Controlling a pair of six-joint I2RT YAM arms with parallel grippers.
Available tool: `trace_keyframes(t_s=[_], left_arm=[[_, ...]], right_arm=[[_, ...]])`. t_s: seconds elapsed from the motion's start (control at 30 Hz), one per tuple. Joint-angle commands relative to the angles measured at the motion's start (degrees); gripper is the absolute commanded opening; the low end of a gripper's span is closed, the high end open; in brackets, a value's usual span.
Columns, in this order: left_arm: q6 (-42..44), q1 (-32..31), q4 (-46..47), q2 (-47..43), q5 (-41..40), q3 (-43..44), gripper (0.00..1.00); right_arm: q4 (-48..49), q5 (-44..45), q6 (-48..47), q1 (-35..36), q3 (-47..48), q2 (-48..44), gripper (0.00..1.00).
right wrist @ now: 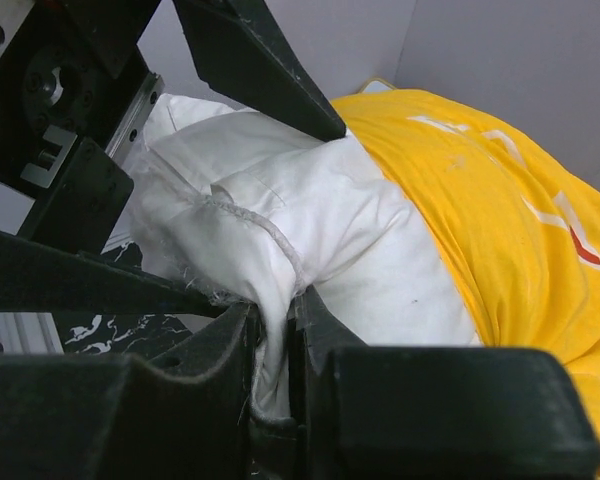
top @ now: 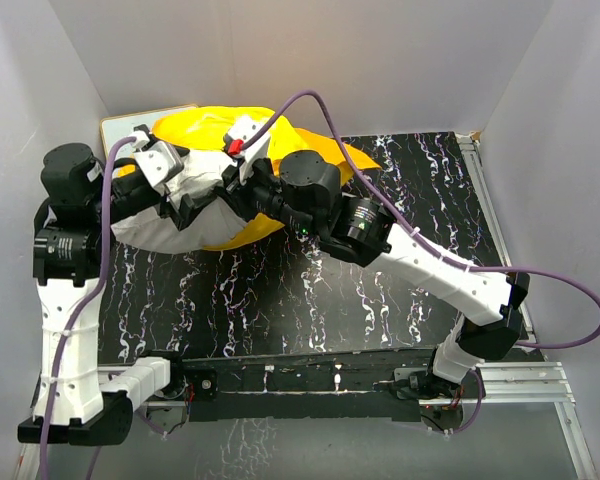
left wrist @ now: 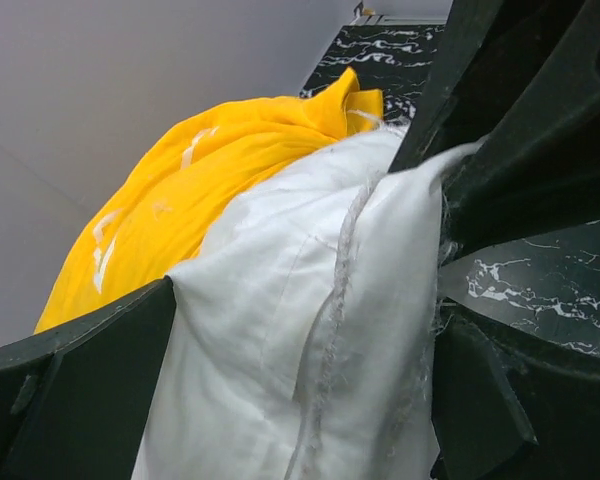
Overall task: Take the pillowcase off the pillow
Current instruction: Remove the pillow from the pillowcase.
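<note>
The pillowcase (top: 212,126) sits bunched over the far half of the pillow (top: 165,228) — its near half is bare, so perhaps halfway done. The right gripper (right wrist: 275,370) is clenched on the pillow's frayed seam; the left gripper (left wrist: 300,335) gapes astride the pillow's bare end, grasping nothing.

One pillow (top: 165,228), one pillowcase (top: 208,125), one board (top: 114,127) and two claws: left claw (left wrist: 300,300), right claw (right wrist: 275,335).

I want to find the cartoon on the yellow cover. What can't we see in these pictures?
- Print on the pillowcase: no view shows it; folds and arms cover it, and only a few white and red marks show.
- Far end of the pillow: every view, tucked inside the pillowcase.
- Board: top view, mostly behind the pillowcase and left arm.
</note>
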Motion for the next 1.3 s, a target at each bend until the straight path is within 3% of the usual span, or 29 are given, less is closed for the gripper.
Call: trace_keyframes(t_s=[0.0, 0.1, 0.23, 0.37, 0.4, 0.43, 0.47, 0.5, 0.57, 0.67, 0.77, 0.9, 1.07, 1.27], left_arm=[[2.8, 0.2, -7.8, 5.2, 8.0, 6.4, 0.96], [3.5, 0.2, -18.0, 7.4, 17.2, 7.8, 0.88], [4.8, 0.2, -23.8, 7.3, 19.8, 5.2, 0.71], [9.9, 0.2, -26.9, 6.1, 19.8, 1.3, 0.71], [10.2, 0.2, -25.9, 5.6, 19.4, -0.4, 0.63], [10.4, 0.1, -24.1, 4.9, 18.7, -2.1, 0.45], [10.6, 0.1, -21.9, 4.2, 17.7, -3.8, 0.15], [9.9, 0.1, -18.5, 3.0, 16.0, -5.4, 0.00], [7.8, 0.1, -10.3, -0.6, 13.2, -8.3, 0.00], [10.9, 0.1, -7.4, -2.6, 13.8, -7.8, 0.00], [16.8, 0.1, -15.0, -1.8, 17.2, -4.0, 0.00], [29.3, 0.1, -25.8, -3.0, 19.4, -3.3, 0.00], [41.1, 0.1, -31.3, -6.0, 18.0, -6.3, 0.00], [51.0, 0.1, -35.7, -7.5, 16.4, -7.4, 0.00]], right_arm=[[11.6, -4.1, 4.2, 2.3, 8.5, -3.8, 0.08], [10.0, -3.3, 4.0, 3.0, 11.1, -2.7, 0.08], [11.0, -0.9, 4.0, 3.2, 9.5, -3.2, 0.08], [11.9, -3.3, 5.9, 3.1, 8.8, -2.8, 0.08], [11.9, -4.2, 6.2, 3.2, 9.2, -2.5, 0.08], [11.6, -4.8, 6.7, 3.2, 9.7, -1.9, 0.08], [11.2, -5.1, 6.9, 3.2, 10.3, -1.6, 0.08], [11.0, -4.9, 7.0, 3.2, 10.5, -1.6, 0.08], [11.4, -1.7, 7.0, 3.1, 10.0, -2.2, 0.12], [11.6, 3.1, 7.4, 1.0, 8.0, -3.5, 0.53], [8.0, 3.1, 12.3, -4.8, 7.4, -3.7, 0.76], [4.4, -5.1, 18.5, -13.3, 3.9, -3.3, 0.82], [-4.0, -7.9, 17.9, -15.7, 5.5, 1.5, 0.89], [-5.1, -15.1, 15.9, -16.4, -0.2, 3.2, 0.94]])
